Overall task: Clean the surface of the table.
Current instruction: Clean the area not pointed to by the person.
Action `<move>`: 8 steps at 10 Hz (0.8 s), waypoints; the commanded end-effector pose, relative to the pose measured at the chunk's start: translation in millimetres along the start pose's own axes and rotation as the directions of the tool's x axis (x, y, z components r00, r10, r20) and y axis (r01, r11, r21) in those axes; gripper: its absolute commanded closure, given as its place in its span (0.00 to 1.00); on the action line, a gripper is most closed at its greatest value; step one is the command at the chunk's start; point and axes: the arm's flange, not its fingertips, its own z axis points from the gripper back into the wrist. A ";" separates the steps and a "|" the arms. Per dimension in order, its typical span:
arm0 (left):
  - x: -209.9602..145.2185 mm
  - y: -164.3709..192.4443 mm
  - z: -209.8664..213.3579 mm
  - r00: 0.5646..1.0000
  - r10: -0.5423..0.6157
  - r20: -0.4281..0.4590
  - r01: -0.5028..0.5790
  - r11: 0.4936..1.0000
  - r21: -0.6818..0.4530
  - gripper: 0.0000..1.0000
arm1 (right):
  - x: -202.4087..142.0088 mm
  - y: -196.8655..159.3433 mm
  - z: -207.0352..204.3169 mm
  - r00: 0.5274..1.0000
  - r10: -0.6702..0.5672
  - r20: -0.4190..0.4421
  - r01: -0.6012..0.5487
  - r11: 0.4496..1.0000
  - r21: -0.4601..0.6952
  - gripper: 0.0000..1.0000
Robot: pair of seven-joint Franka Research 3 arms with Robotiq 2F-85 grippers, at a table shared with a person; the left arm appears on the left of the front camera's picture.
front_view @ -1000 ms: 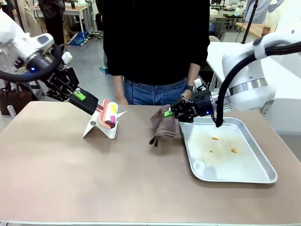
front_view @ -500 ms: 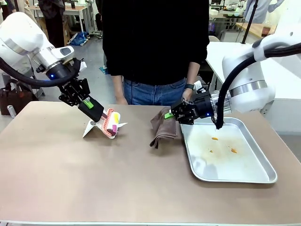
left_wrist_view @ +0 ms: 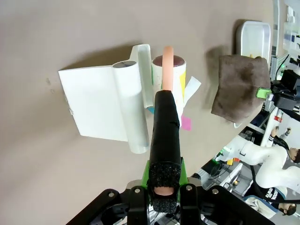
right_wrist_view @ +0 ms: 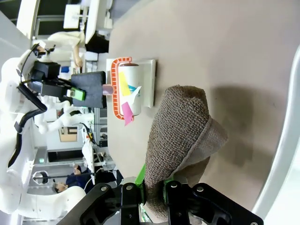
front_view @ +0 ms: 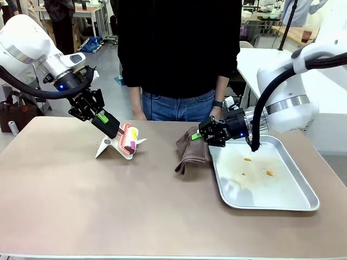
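here the left gripper (front_view: 102,118) is clamped shut on the black handle (left_wrist_view: 165,136) of a lint roller (front_view: 129,138), whose roll lies against a white stand (front_view: 108,147) on the table (front_view: 108,211). the right gripper (front_view: 198,135) is pinched tight on a brown cloth (front_view: 191,154), holding up one edge while the rest hangs toward the tabletop just beside a tray (front_view: 255,189). the tray sits on the table's right part, with orange crumbs (front_view: 269,173) in it. the table spans the foreground, between the arms and a person (front_view: 179,49) standing at its far edge.
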 end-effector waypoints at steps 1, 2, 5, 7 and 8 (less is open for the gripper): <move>-3.5 -7.4 6.5 1.000 0.000 0.003 0.001 0.999 -0.049 0.78 | -3.5 8.8 11.5 0.999 0.030 0.019 -0.030 0.999 0.033 0.88; -11.9 -8.9 13.1 1.000 -0.015 -0.011 0.014 0.996 -0.093 0.78 | -4.8 9.8 17.2 0.999 0.030 0.025 -0.030 0.999 0.029 0.88; -82.4 -6.6 69.2 0.988 -0.142 -0.053 0.127 0.966 -0.225 0.78 | -18.7 15.9 65.5 0.998 0.038 0.044 -0.043 0.992 0.116 0.88; -147.3 24.9 121.5 0.971 -0.238 -0.031 0.205 0.890 -0.408 0.78 | -39.2 17.9 117.8 0.998 0.017 0.062 -0.028 0.982 0.188 0.88; -171.5 46.7 137.1 0.977 -0.214 0.023 0.204 0.884 -0.421 0.78 | -47.8 16.9 136.5 0.998 0.022 0.059 -0.035 0.974 0.224 0.88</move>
